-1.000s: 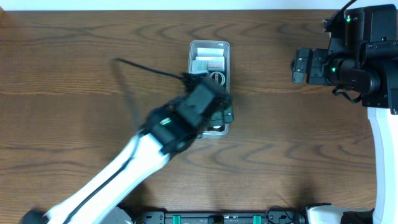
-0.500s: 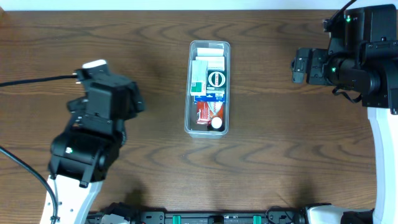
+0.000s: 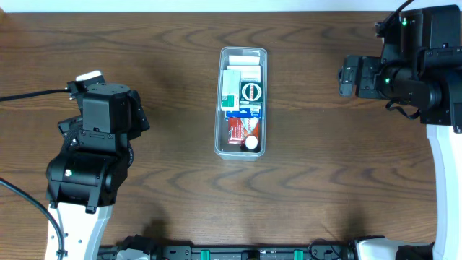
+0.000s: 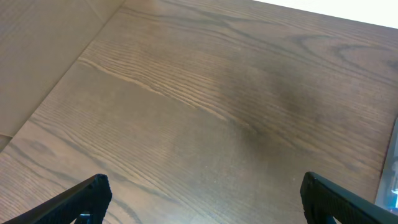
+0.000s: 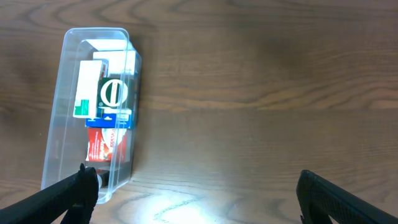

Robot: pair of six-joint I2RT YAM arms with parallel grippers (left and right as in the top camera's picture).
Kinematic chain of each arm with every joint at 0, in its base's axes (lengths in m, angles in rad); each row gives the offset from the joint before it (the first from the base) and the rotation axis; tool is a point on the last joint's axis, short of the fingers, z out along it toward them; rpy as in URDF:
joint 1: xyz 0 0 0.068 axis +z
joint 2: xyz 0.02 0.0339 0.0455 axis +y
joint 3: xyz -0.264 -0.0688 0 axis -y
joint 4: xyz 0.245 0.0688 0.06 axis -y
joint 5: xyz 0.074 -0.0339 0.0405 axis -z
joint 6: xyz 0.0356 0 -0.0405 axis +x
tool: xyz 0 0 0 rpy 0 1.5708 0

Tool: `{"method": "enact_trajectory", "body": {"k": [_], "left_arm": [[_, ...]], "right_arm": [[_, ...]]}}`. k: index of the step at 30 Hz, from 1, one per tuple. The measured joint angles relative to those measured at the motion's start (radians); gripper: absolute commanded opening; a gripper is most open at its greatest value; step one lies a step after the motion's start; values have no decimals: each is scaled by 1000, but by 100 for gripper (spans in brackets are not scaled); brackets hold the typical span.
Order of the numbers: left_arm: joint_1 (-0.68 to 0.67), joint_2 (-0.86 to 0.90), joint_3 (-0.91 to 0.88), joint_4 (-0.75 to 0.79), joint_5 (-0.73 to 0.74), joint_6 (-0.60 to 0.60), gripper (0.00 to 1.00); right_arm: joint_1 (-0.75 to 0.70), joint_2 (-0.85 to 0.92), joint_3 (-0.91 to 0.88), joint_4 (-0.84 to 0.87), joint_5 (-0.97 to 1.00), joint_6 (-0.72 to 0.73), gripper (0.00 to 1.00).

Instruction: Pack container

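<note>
The container (image 3: 218,108) is a clear, long plastic bin in the middle of the table. It holds a white and green box (image 3: 231,88), a round green and white item (image 3: 250,92), a blue box (image 3: 242,111), a red packet (image 3: 239,129) and a white cap (image 3: 250,144). It also shows in the right wrist view (image 5: 57,124), and its edge shows in the left wrist view (image 4: 392,180). My left gripper (image 3: 138,117) is open and empty over bare wood far left of it (image 4: 205,186). My right gripper (image 3: 348,76) is open and empty, off to the right of it (image 5: 198,180).
The table (image 3: 325,166) is dark wood. Its far edge runs along the top of the overhead view. A dark cable (image 3: 36,94) trails left from the left arm. The right arm's base (image 3: 433,65) stands at the far right.
My left arm has drawn back from over the container's near end to the left side of the table, uncovering the packed items. The right arm has not moved.
</note>
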State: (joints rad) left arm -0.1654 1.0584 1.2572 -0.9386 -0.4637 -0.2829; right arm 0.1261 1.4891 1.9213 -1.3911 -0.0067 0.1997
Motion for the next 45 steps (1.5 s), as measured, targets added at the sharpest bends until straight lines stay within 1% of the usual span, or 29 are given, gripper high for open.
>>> {"method": "enact_trajectory", "body": {"k": [15,20,25,28,31,34,35,37,39,41,45], "left_arm": [[0,0,0,0,0,0,98],[0,0,0,0,0,0,98],[0,0,0,0,0,0,98],[0,0,0,0,0,0,98],[0,0,0,0,0,0,98],[0,0,0,0,0,0,98],[0,0,0,-1,0,0,98],[0,0,0,0,-1,0,98],[0,0,0,0,-1,1,98],[0,0,0,0,-1,1,98],[0,0,0,-1,-1,3,98]], "right_arm": [[0,0,0,0,0,0,99],[0,0,0,0,42,-37,99],[0,-1,0,-38,74,-76,99],[0,-12,-4,-17,85,-112,99],[0,-66,-49,73,90,-143,99],[0,-176,-159,213,93,-169,99],[0,-244,-240,294,94,-180,99],[0,-326,-340,374,94,-188,99],[0,-448,-499,486,95,-200,99],[0,-562,-655,558,95,-209,99],[0,-755,-902,631,95,-212,99]]}}
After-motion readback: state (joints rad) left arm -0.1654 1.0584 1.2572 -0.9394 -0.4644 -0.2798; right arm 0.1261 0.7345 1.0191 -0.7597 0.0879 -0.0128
